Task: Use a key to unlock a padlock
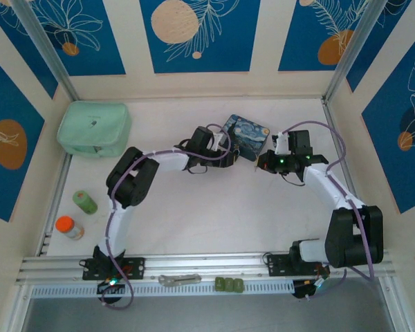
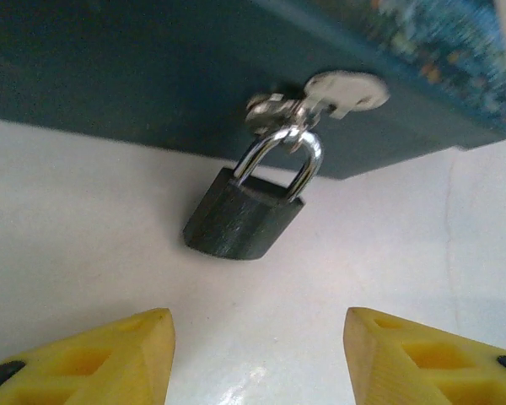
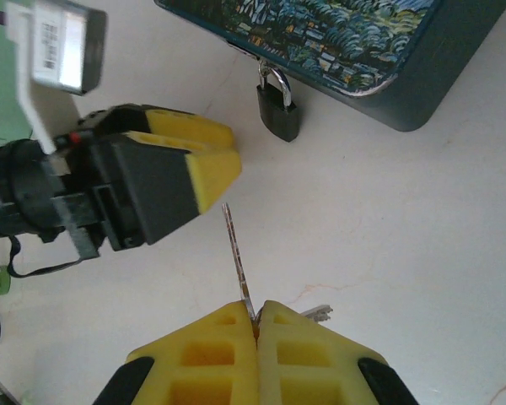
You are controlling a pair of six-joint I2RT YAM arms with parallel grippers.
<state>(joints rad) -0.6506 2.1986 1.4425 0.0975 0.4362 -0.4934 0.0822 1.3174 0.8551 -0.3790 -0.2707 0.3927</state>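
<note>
The padlock (image 2: 244, 215) hangs by its shackle from the clasp (image 2: 274, 108) of the painted tin (image 2: 110, 76), at the far middle of the table (image 1: 214, 221), with its body slanted on it. The left gripper (image 2: 257, 337) hovers just before it, jaws apart and empty. The right gripper (image 3: 257, 316) is pinched shut on the key (image 3: 236, 261), blade toward the lock. Two risks, I think: the loose padlock may swing away from a one-sided grip, and the thinly held key may twist or miss the hidden keyhole.
</note>
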